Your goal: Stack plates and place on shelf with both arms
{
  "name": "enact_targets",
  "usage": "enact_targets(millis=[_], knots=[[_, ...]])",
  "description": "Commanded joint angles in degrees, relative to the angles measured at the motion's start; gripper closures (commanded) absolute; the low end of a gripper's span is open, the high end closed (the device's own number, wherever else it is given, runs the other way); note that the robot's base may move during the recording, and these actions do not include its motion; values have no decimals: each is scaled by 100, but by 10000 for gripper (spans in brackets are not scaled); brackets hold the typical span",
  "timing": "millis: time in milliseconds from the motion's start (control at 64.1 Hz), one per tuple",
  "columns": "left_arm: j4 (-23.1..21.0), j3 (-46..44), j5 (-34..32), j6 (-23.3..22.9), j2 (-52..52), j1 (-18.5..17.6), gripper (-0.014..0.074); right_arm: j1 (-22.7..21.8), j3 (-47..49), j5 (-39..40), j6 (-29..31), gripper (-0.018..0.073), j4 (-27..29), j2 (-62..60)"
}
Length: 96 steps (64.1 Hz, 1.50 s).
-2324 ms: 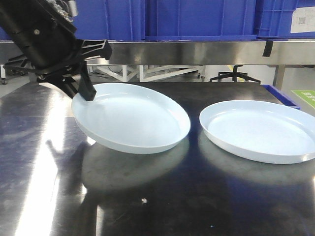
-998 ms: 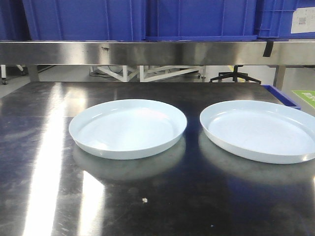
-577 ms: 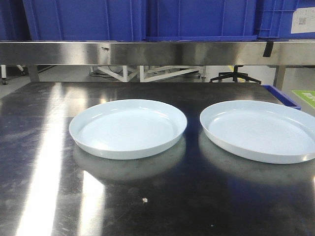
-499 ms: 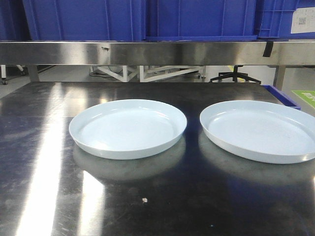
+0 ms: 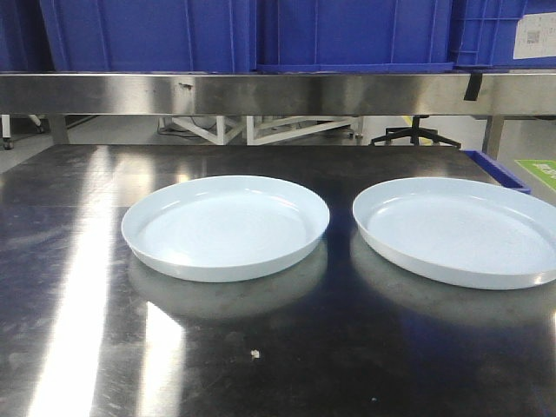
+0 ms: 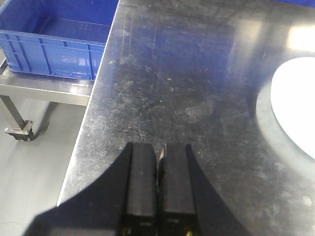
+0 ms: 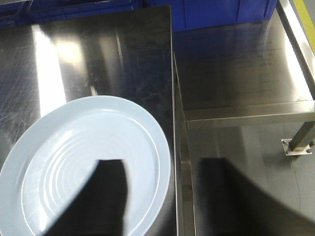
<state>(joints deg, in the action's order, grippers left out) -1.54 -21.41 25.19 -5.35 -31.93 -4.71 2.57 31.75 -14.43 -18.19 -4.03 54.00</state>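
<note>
- Front view: two pale blue-white plates lie flat on the dark steel tabletop (image 5: 78,261), side by side with their rims apart, not stacked.
- The left plate (image 5: 226,228) sits at 9 o'clock of the right plate (image 5: 456,230). The right plate's outer rim runs off the picture at 3 o'clock.
- The shelf beam (image 5: 278,93), brushed steel, spans the view at 12 o'clock beyond both plates. Blue crates (image 5: 252,33) stand on it. Both plates rest below it, on the tabletop.
- Left wrist view: the left gripper (image 6: 158,167) hangs over bare tabletop, its two black fingers (image 6: 142,187) nearly shut, with a narrow gap between them.
- The left plate's rim shows at 3 o'clock of that gripper, well apart from it.
- A single blue crate (image 6: 54,44) sits at 10 o'clock, past the table's edge, on a lower steel frame.
- Right wrist view: the right gripper (image 7: 161,164) is above the right plate, and its fingers show only as dark blurred shapes, partly open.
- One of those shapes lies over the plate's bowl. The other lies over the lower steel surface past the table's edge, toward 3 o'clock.
- That gripper does not touch the plate.
</note>
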Motion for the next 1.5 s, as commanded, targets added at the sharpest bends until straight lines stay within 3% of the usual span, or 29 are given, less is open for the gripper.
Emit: enact_targets(millis=[0,16,218,374,421,1029,1482], knots=[[-18,-157,-415,-42,-4,5,511,11,210,196,18,520,1,-39],[-18,-157,-415,-42,-4,5,511,11,210,133,18,564,1,-39],[-18,-157,-534,-42,-4,5,511,11,210,12,18,346,1,-39],[-18,-157,-534,-42,-4,5,511,11,210,102,18,90,1,-39],[-18,-157,-534,-42,-4,5,511,11,210,102,18,56,1,-39],[-18,-157,-534,-42,-4,5,511,11,210,126,18,69,1,34],[-18,-157,-534,-42,-4,5,511,0,1193,24,18,69,-64,1938]])
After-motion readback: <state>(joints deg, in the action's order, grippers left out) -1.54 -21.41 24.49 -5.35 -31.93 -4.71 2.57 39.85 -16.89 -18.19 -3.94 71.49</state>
